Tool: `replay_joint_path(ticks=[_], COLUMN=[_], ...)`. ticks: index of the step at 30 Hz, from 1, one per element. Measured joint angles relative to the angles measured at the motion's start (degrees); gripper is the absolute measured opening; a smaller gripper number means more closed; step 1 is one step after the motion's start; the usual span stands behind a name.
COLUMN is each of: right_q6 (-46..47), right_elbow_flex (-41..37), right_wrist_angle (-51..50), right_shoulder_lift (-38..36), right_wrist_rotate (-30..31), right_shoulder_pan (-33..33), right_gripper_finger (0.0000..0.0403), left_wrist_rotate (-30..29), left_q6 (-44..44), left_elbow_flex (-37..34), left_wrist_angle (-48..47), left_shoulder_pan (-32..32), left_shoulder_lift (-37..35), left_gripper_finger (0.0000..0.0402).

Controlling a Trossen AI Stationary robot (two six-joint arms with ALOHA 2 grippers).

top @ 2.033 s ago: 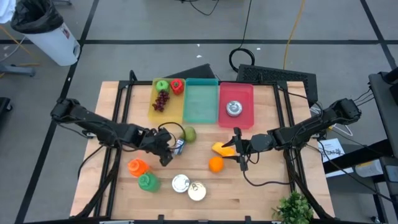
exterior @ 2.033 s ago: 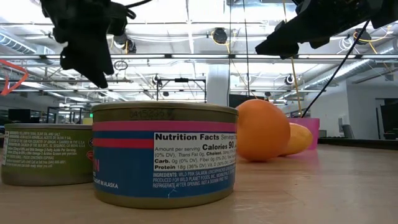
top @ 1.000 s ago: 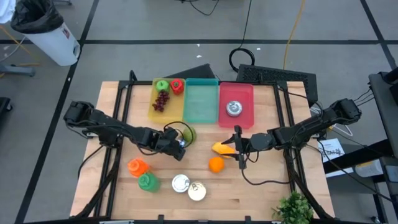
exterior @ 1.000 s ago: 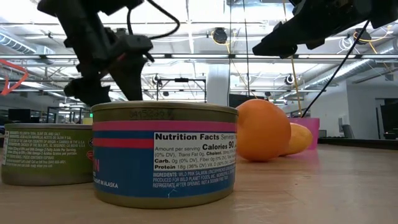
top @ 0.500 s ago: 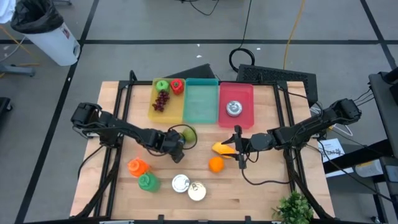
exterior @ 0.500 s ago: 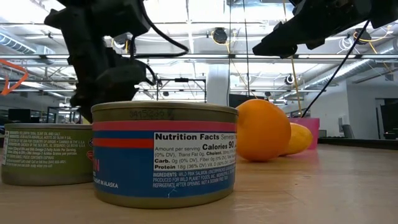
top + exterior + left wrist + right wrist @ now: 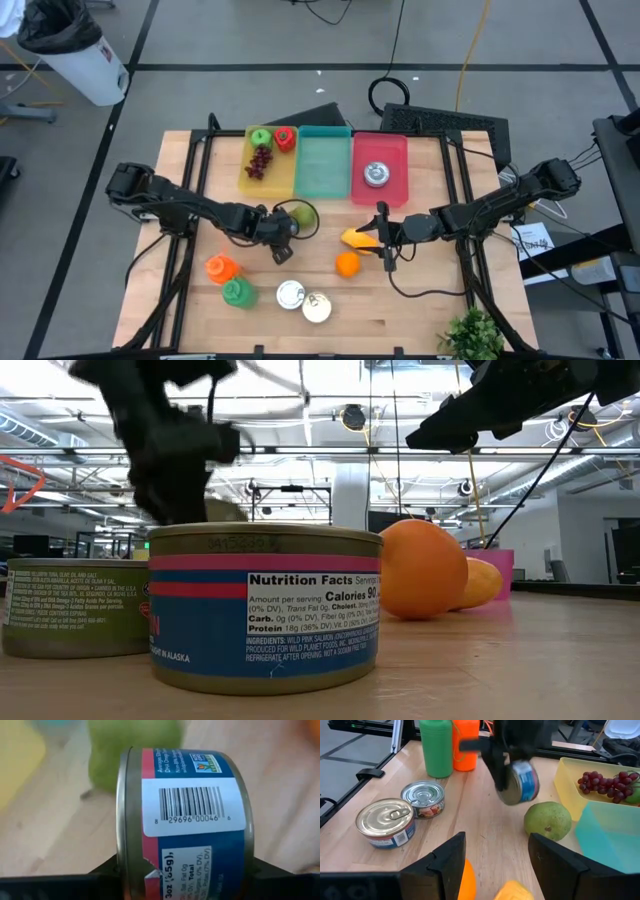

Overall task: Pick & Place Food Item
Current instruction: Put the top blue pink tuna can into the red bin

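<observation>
- Left wrist view fills with the held can [image 7: 185,820], a small blue-and-red tin turned on its side, gripped across its flat ends by the left gripper [image 7: 182,872].
- In the high view the left gripper [image 7: 279,232] sits at about the surface's centre, just at 7 o'clock of the green pear [image 7: 304,214]; the right wrist view shows the can [image 7: 519,782] lifted clear of the wood beside the pear [image 7: 547,820].
- The left gripper is clamped on the can; the right gripper [image 7: 386,236] stands parted and empty at 3 o'clock of centre, over the yellow fruit [image 7: 356,239].
- Judgement: the step in hand is moving the can, though the task does not say where it is to go. The red bin [image 7: 380,168] at 12 o'clock already holds a can [image 7: 376,174].
- To do it well: keep the grip square on the can's ends so it cannot roll out, move without clipping the pear, and have the can resting on something before letting go.
- Readable on the held can: a barcode numbered 8 29696 00046 6, "(85g)" and "Total".
- Low view: the nearest can [image 7: 264,605] on the surface reads "Nutrition Facts", "Calories 90", "Protein 18g" and "IN ALASKA"; an orange [image 7: 421,568] stands behind it.
- Other writing is too small to read.
</observation>
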Motion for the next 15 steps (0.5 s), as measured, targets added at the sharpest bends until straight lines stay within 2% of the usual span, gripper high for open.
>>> replay_joint_path(ticks=[3, 5, 12, 15], right_q6=[0.0, 0.0, 6.3, 11.8], right_elbow_flex=[0.0, 0.0, 0.0, 0.0], right_wrist_angle=[0.0, 0.0, 0.0, 1.4], right_shoulder_lift=[0.0, 0.0, 0.0, 1.5], right_wrist_rotate=[0.0, 0.0, 0.0, 0.0], right_shoulder_pan=[0.0, 0.0, -0.3, -1.4], right_gripper_finger=[0.0201, 0.0201, 0.0201, 0.0201], left_wrist_rotate=[-5.4, -10.3, -27.3, -30.7], left_q6=[7.3, 16.2, 62.7, 75.9], left_elbow_flex=[3.2, 4.7, 4.9, 4.8], left_wrist_angle=[0.9, 2.9, 19.4, 27.1], left_shoulder_pan=[-2.2, -4.2, -10.2, -10.4], left_shoulder_lift=[-1.3, -1.4, 1.0, 3.0], left_gripper_finger=[0.0177, 0.0177, 0.0184, 0.0199])
